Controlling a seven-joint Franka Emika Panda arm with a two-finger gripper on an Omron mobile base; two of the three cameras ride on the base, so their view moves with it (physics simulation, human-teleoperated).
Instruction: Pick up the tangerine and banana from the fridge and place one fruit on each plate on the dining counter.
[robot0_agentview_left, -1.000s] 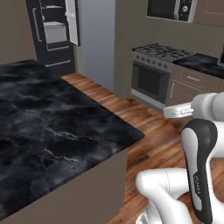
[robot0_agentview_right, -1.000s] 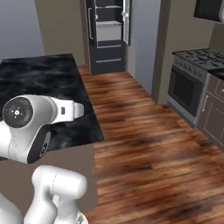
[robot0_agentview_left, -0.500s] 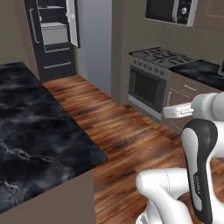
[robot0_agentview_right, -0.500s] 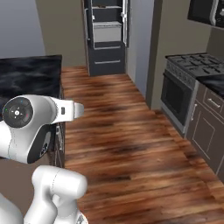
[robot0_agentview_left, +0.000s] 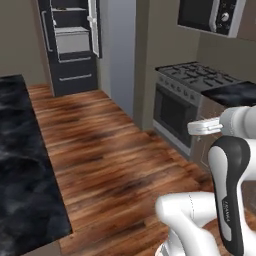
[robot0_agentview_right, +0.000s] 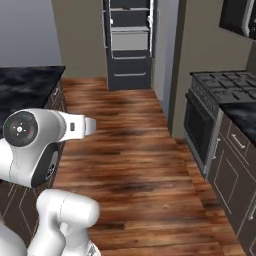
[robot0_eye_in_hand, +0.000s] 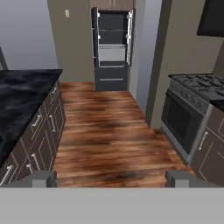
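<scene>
- Fridge (robot0_agentview_left: 72, 45): upper left of the left base view, top centre of the hand view (robot0_eye_in_hand: 111, 48); upper door open, pale shelves showing; larger in frame than 0.5 s before, the whole view having shifted.
- Dining counter (robot0_agentview_left: 22, 170): left edge, black marbled; less of it in frame than before.
- Gripper (robot0_eye_in_hand: 111, 178): 2 fingertips (robot0_eye_in_hand: 41, 178) wide apart, empty.
- Stove (robot0_agentview_left: 192, 87): right.
- Tangerine, banana: could not be made out.

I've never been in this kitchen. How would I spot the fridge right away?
Follow the wooden floor to the far end of the aisle, past the black marbled counter and the stove. The fridge is the tall black unit against the back wall. Unlike its neighbours, its door stands open, showing pale shelves inside.
</scene>
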